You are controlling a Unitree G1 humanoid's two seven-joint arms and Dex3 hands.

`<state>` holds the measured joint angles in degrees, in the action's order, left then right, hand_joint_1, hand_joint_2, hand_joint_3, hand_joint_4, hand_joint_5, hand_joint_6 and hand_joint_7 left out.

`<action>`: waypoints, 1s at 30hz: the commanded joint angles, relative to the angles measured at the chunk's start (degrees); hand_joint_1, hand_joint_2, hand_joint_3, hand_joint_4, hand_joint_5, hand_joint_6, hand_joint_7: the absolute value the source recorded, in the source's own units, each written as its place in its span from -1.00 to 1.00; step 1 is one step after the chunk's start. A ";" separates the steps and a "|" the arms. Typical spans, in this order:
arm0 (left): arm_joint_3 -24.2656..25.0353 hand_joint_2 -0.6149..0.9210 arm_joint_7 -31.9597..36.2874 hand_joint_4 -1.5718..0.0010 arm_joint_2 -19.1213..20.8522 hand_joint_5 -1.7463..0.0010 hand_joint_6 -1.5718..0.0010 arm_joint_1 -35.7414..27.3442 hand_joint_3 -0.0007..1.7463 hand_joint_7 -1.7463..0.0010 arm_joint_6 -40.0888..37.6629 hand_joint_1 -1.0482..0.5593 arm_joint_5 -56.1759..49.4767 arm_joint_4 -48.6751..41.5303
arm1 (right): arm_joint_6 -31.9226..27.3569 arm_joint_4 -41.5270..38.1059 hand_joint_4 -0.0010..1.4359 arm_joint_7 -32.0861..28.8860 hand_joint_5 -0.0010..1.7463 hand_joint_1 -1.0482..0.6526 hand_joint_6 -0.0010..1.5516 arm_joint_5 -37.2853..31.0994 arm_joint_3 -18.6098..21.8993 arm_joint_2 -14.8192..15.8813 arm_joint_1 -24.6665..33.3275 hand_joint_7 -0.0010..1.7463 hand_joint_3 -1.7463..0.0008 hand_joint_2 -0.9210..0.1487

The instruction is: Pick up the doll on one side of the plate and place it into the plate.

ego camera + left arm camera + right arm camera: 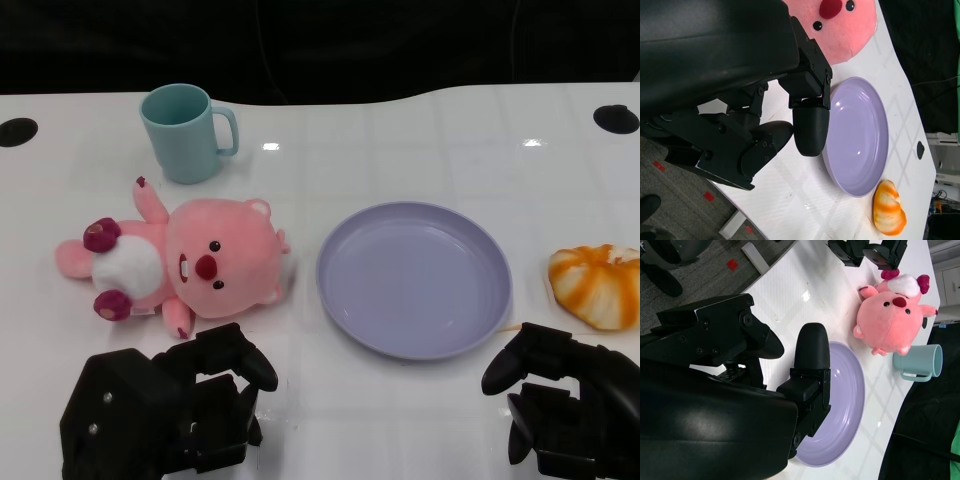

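Two black two-fingered hands at the near edge of the glossy white table (400,130), both holding nothing: left hand (165,410) low at the near left, fingers (245,360) loosely curled and apart, pointing toward the doll without touching it; right hand (570,405) low at the near right, fingers (510,365) likewise curled, spread and free, just short of the plate's near right rim. Just beyond the left hand, lying on its back on the table, a pink plush doll with a round head, red nose, white belly and dark magenta paws (190,262), head turned toward the plate, feet pointing away to the left, near the plate's left side but apart from its rim. Centre right, a shallow round lavender plastic plate (355,300), resting flat, nothing inside it. To the right of the plate, close to its rim, a rounded orange-and-white striped soft object (597,283), partly cut by the picture's edge in the head view. Farther back on the left, behind the doll, an upright pale teal plastic mug (183,133), handle turned toward the right. At the far left and far right, two small black oval holes (17,131) set in the tabletop. Beyond the far edge, only darkness.
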<state>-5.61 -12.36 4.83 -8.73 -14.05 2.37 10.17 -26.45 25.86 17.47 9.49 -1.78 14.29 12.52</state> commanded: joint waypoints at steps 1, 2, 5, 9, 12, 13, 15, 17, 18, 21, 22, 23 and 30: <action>0.33 0.56 0.09 0.14 0.79 -1.00 0.15 0.20 0.30 -0.72 -0.10 0.20 -0.07 0.09 | 0.02 0.15 -0.17 -0.04 1.00 0.22 -0.42 0.09 0.80 0.71 0.07 0.73 -0.08 -0.80; 0.34 0.56 0.10 0.13 0.79 -1.00 0.15 0.18 0.30 -0.72 -0.31 0.20 -0.05 0.24 | 0.03 0.20 -0.17 -0.08 1.00 0.22 -0.42 0.05 0.76 0.68 0.08 0.72 -0.08 -0.80; 0.44 0.57 0.09 0.14 0.75 -1.00 0.15 0.16 0.30 -0.71 -0.69 0.20 0.14 0.54 | 0.10 0.20 -0.17 -0.16 1.00 0.23 -0.43 0.24 0.74 0.40 0.11 0.72 -0.08 -0.81; 0.53 0.57 0.02 0.14 0.76 -1.00 0.15 0.24 0.30 -0.72 -0.43 0.21 0.23 0.30 | 0.46 -0.05 -0.17 -0.12 1.00 0.23 -0.43 0.18 0.68 0.35 0.09 0.72 -0.07 -0.81; 0.56 0.57 -0.01 0.14 0.77 -1.00 0.15 0.26 0.30 -0.72 -0.23 0.20 0.26 0.15 | 0.73 -0.30 -0.17 -0.05 1.00 0.21 -0.42 -0.05 0.58 0.50 0.04 0.72 -0.07 -0.81; 0.55 0.57 -0.04 0.14 0.78 -1.00 0.15 0.25 0.30 -0.72 0.03 0.21 0.23 0.04 | 0.65 -0.26 -0.17 -0.02 1.00 0.21 -0.42 -0.04 0.58 0.54 0.04 0.72 -0.07 -0.81; 0.53 0.57 -0.12 0.13 0.80 -1.00 0.15 0.24 0.29 -0.72 0.30 0.21 0.25 -0.07 | 0.70 -0.31 -0.18 0.01 1.00 0.22 -0.42 -0.06 0.59 0.58 0.04 0.72 -0.07 -0.81; 0.53 0.57 -0.08 0.13 0.76 -1.00 0.15 0.27 0.29 -0.72 0.16 0.21 0.27 -0.13 | 0.56 -0.17 -0.18 -0.04 1.00 0.23 -0.42 -0.05 0.60 0.56 0.05 0.72 -0.07 -0.81; 0.50 0.57 -0.03 0.13 0.74 -1.00 0.15 0.25 0.29 -0.72 0.10 0.21 0.24 -0.10 | 0.48 -0.12 -0.18 -0.04 1.00 0.23 -0.42 -0.02 0.62 0.58 0.04 0.72 -0.07 -0.81; 0.36 0.57 0.03 0.13 0.79 -1.00 0.15 0.14 0.29 -0.71 -0.04 0.20 0.06 0.13 | 0.46 -0.08 -0.17 0.08 1.00 0.24 -0.42 0.12 0.69 0.62 0.05 0.73 -0.08 -0.81; 0.33 0.57 0.01 0.13 0.85 -1.00 0.15 0.13 0.29 -0.71 -0.11 0.20 0.02 0.21 | 0.43 -0.07 -0.17 0.08 1.00 0.25 -0.41 0.13 0.70 0.61 0.05 0.73 -0.12 -0.78; 0.35 0.57 -0.02 0.13 0.84 -1.00 0.15 0.12 0.29 -0.71 -0.04 0.20 0.06 0.15 | 0.46 -0.07 -0.17 0.08 1.00 0.26 -0.41 0.09 0.68 0.62 0.04 0.73 -0.13 -0.77; 0.43 0.57 -0.02 0.13 0.83 -1.00 0.14 0.20 0.29 -0.72 -0.23 0.19 0.16 0.23 | 0.08 -0.08 -0.16 -0.08 1.00 0.24 -0.41 0.12 0.67 0.52 -0.10 0.73 -0.16 -0.73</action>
<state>-5.61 -12.36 4.83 -8.73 -14.19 2.46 10.17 -26.44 25.73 17.47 9.49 -1.79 14.29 12.51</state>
